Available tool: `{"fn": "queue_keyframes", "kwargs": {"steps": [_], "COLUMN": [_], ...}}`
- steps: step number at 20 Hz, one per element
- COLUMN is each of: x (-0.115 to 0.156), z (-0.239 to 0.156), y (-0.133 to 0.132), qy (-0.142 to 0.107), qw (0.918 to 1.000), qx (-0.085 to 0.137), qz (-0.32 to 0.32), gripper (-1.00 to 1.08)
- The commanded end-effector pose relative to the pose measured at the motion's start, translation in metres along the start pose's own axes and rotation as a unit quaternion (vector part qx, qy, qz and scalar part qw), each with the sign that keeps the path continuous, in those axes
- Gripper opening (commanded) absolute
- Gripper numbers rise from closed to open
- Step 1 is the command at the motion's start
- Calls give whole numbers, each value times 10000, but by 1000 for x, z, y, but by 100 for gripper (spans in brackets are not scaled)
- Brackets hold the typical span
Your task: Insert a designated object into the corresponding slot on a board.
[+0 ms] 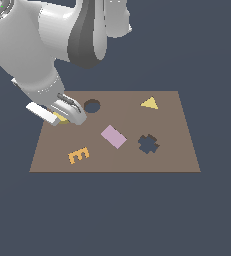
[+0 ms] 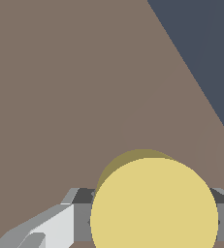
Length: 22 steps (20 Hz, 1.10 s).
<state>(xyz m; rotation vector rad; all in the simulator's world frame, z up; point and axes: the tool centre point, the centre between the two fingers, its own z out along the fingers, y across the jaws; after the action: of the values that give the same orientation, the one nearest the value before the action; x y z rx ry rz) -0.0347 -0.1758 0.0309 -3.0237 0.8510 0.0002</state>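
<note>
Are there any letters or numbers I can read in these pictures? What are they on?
"E": not printed on anything; it is an orange letter block lying flat on the brown board.
Nothing else can be read: no words, numbers or signs show on the yellow disc, the yellow triangle, the pink block, the robot arm or its fingers.
</note>
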Motion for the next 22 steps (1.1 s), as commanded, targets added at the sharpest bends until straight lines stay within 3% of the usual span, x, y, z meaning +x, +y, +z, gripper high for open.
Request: {"fn": "queue_keyframes", "kwargs": {"steps": [1, 10, 22], "x": [-2, -26, -77], "z": [-1, -4, -9], "y": [-4, -28, -54], "qy": [1, 2, -1], "qw": [9999, 9929, 9568], "qx": [2, 2, 1], "qz": [-123, -1189, -2908], "gripper": [-100, -100, -100]}}
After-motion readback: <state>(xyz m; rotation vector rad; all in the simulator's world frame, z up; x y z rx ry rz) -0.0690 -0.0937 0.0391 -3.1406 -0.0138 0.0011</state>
